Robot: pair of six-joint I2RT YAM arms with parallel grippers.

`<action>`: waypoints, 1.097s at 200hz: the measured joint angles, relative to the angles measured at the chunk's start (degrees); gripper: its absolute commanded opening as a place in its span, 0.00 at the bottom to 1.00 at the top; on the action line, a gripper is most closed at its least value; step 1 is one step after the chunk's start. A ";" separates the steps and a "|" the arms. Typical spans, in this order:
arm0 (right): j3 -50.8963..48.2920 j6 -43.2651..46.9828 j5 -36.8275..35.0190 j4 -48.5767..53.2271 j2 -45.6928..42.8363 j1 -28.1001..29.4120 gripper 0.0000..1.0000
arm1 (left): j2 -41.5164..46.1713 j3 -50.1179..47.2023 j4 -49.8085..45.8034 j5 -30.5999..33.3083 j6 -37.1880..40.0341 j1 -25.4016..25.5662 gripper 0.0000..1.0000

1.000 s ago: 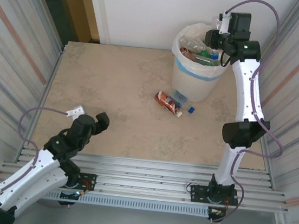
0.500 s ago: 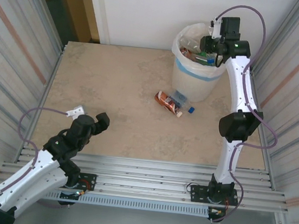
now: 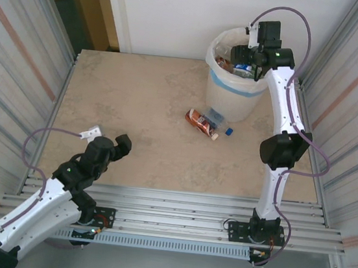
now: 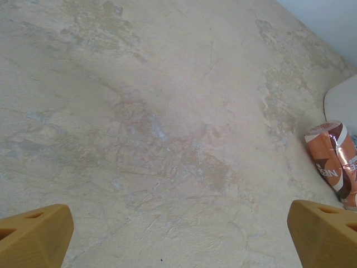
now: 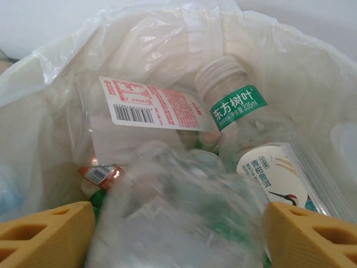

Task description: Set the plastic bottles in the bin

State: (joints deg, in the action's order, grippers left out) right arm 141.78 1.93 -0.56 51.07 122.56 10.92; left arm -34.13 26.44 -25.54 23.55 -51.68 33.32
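Mottled beige tabletop between ribbed metal walls: the bin (image 3: pixel 219 86) at the far right holds a heap of plastic bottles (image 5: pixel 228 100). My right gripper (image 3: pixel 236 52) hangs over its mouth with the jaws parted. The blurred clear bottle (image 5: pixel 173 212) between them looks loose to me, dropping rather than gripped. My left gripper (image 3: pixel 123 144) gapes wide above bare table near its base, carrying nothing. One brown-orange bottle (image 3: pixel 200 121) lies on the table just before the bin, a clear blue-capped one (image 3: pixel 229 131) beside it. By my reckoning the job is nearly done, with those two bottles left to collect.
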 measured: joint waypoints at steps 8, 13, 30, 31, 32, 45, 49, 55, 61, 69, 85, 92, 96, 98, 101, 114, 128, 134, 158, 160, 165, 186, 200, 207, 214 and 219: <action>0.00 -0.02 0.02 -0.02 -0.02 0.07 0.69 | 0.00 0.02 0.00 0.00 0.00 0.00 0.99; 0.00 0.00 0.09 -0.04 -0.02 0.07 0.67 | 0.00 0.04 0.00 0.00 0.00 0.00 0.99; 0.00 -0.09 0.42 -0.39 -0.02 0.15 0.61 | 0.00 0.04 0.00 0.00 -0.02 0.00 0.99; 0.00 -0.07 0.42 -0.39 -0.02 0.17 0.61 | 0.02 0.04 0.00 0.00 -0.02 0.00 0.99; 0.00 -0.15 0.42 -0.42 -0.02 0.22 0.60 | 0.02 0.04 0.00 -0.02 -0.02 0.00 0.99; 0.00 -0.15 0.46 -0.46 -0.02 0.33 0.58 | 0.02 0.04 0.00 0.00 -0.02 0.00 0.99; 0.00 -0.17 0.48 -0.46 -0.02 0.37 0.58 | 0.02 0.04 0.00 0.00 -0.02 0.00 0.99; 0.00 -0.15 0.61 -0.48 -0.02 0.37 0.57 | 0.07 0.04 0.00 0.00 -0.02 0.00 0.99; 0.00 -0.17 0.70 -0.48 -0.02 0.39 0.57 | 0.07 0.04 0.00 -0.02 -0.02 0.00 0.99; 0.00 -0.17 0.92 -0.50 -0.02 0.42 0.57 | 0.11 0.04 0.00 0.00 -0.02 0.00 0.99; -0.02 -0.17 2.05 -0.81 -0.02 0.44 0.59 | 0.37 0.04 0.00 0.00 -0.02 0.00 0.99; -0.04 -0.17 2.56 -0.96 -0.02 0.48 0.63 | 0.50 0.04 0.00 0.00 -0.02 0.00 0.99; -0.04 -0.17 2.91 -1.09 -0.02 0.50 0.65 | 0.61 0.04 -0.02 0.00 -0.02 0.00 0.99; -0.04 -0.20 3.08 -1.16 -0.02 0.50 0.66 | 0.63 0.04 -0.02 0.00 -0.02 0.00 0.99; -0.11 -0.20 3.45 -1.33 -0.02 0.55 0.66 | 0.66 0.04 -0.02 0.00 -0.02 0.00 0.99; -0.26 -0.42 5.11 -1.86 -0.02 0.66 0.70 | 0.72 0.04 -0.04 0.00 -0.02 0.00 0.99; -0.61 -1.11 7.26 -1.68 -0.02 1.05 0.72 | 0.72 0.04 -0.28 0.00 -0.02 0.00 0.99; -0.74 -1.44 8.11 -1.70 -0.02 1.16 0.73 | 0.79 0.04 -0.46 0.00 -0.02 0.00 0.99; -1.01 -1.90 11.76 -1.81 -0.02 1.62 0.75 | 1.29 0.04 -1.09 0.00 -0.02 0.00 0.99; -1.01 -1.92 12.11 -1.79 -0.02 1.64 0.75 | 1.33 0.04 -1.14 0.00 -0.02 0.00 0.99; -1.01 -1.99 12.92 -1.81 -0.04 1.62 0.75 | 1.38 0.07 -1.31 0.00 -0.02 0.00 0.99; -1.01 -2.82 16.15 -2.23 -0.20 1.36 0.75 | 1.49 0.07 -1.51 0.00 -0.02 0.00 0.99; -1.05 -3.02 17.88 -2.21 -0.46 1.33 0.73 | 1.46 0.11 -1.53 0.02 0.00 0.00 0.99; -1.05 -3.04 18.51 -2.23 -0.57 1.31 0.72 | 1.46 0.15 -1.53 0.00 0.00 0.00 0.99; -1.05 -3.08 18.86 -2.19 -0.68 1.27 0.69 | 1.46 0.22 -1.55 0.02 0.00 0.00 0.99; -1.05 -3.15 19.08 -2.21 -0.70 1.27 0.67 | 1.46 0.26 -1.57 0.02 0.00 0.00 0.99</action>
State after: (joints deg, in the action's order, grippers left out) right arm 140.73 -1.21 18.52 48.86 121.86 12.19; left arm -32.67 26.70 -27.11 23.57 -51.68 33.32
